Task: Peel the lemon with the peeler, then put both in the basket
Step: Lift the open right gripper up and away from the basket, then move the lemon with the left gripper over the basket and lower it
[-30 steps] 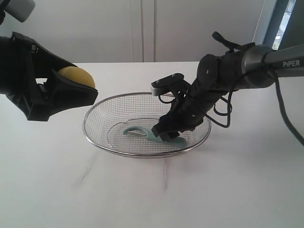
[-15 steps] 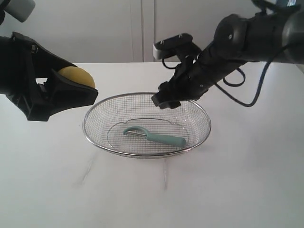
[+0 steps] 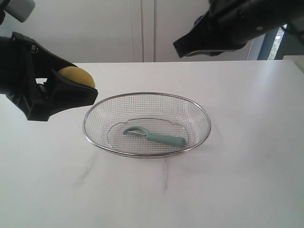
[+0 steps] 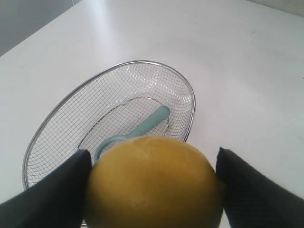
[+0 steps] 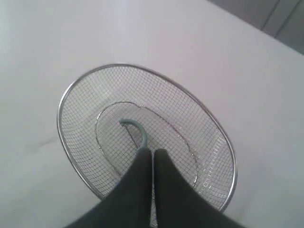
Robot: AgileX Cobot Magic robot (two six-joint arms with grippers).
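Note:
The wire mesh basket [image 3: 204, 114] sits mid-table, and the teal peeler [image 3: 156, 137] lies flat inside it. My left gripper [image 3: 76, 90] hovers left of the basket, above the table, shut on the yellow lemon [image 3: 76, 76]. In the left wrist view the lemon [image 4: 152, 183] fills the gap between the fingers [image 4: 50, 194], with the basket [image 4: 42, 128] and peeler [image 4: 149, 122] beyond. My right gripper [image 3: 183, 47] is high above the basket's far side, shut and empty. In the right wrist view its gripper [image 5: 153, 152] points down at the basket [image 5: 64, 102], and the peeler's hooked head [image 5: 137, 128] shows.
The white table [image 3: 237, 190] has faint grey veining. A white wall with panel seams [image 3: 142, 28] stands behind. A window strip [image 3: 275, 45] is at the far right.
My right gripper let go of the peeler in the basket, then rose and pulled back up and to the right, fingers now shut. The left gripper with the lemon has not moved.

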